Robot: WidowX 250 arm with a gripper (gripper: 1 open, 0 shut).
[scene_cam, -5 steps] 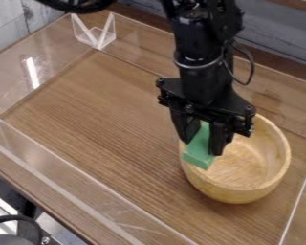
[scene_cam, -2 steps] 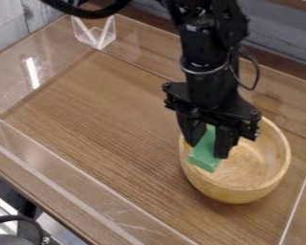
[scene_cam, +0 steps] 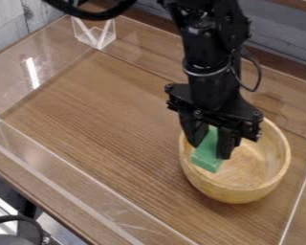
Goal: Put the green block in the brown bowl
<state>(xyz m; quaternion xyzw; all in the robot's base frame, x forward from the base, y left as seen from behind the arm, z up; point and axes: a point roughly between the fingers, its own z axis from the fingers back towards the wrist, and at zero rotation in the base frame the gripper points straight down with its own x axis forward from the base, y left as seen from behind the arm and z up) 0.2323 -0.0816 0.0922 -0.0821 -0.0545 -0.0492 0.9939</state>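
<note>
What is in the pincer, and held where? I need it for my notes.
The green block: the pincer is shut on its upper part; the lower end sticks out over the brown bowl.

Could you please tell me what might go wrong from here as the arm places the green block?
The green block is tilted in the gripper, so it might slip or land askew. It also shows near the left wall of the brown bowl, so it could catch the rim on release.

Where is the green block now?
The green block is gripped between the robot's jaws, over the left part of the brown bowl.
</note>
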